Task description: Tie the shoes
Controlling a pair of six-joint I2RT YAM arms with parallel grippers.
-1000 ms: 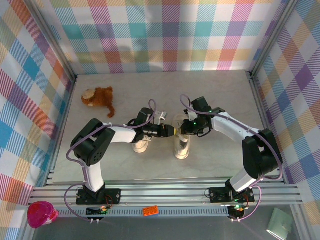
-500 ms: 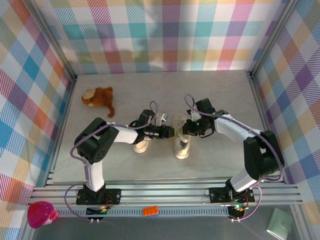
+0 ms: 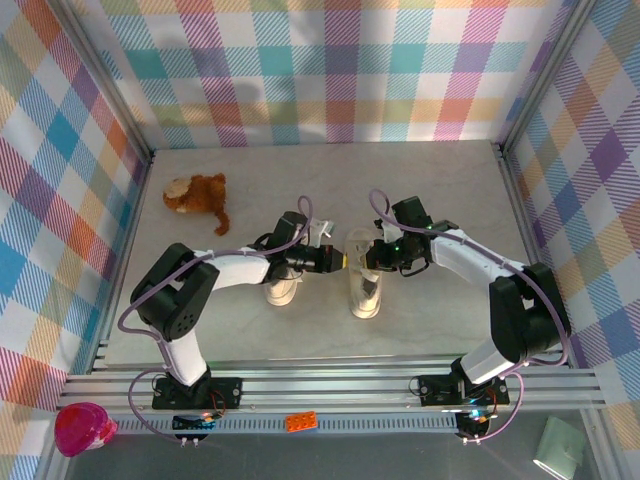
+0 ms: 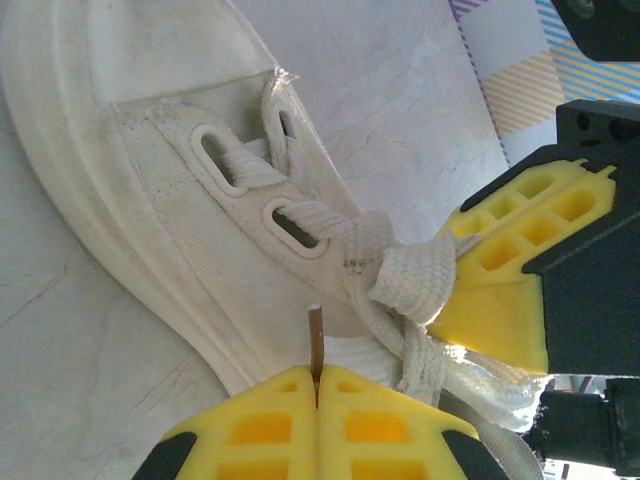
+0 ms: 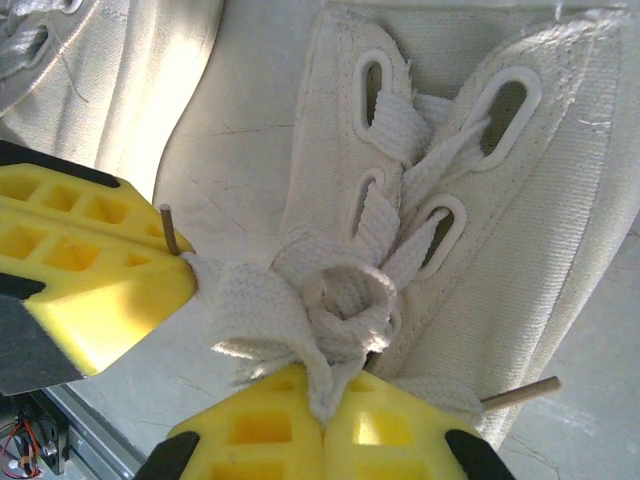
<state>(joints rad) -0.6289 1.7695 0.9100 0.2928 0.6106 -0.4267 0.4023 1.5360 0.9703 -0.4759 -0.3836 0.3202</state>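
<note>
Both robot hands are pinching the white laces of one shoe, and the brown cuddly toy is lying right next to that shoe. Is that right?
No. The cuddly toy isn't next to that shoe; the top view shows it lying apart, near the far left corner of the table. The rest holds: the left gripper and the right gripper are both shut on its white laces.

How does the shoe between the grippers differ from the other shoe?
The shoe between the grippers has its laces gripped by the shut left gripper and right gripper; the other shoe has no gripper at it. The first lies mostly in view; the other is partly hidden under the left arm. Both are cream.
</note>
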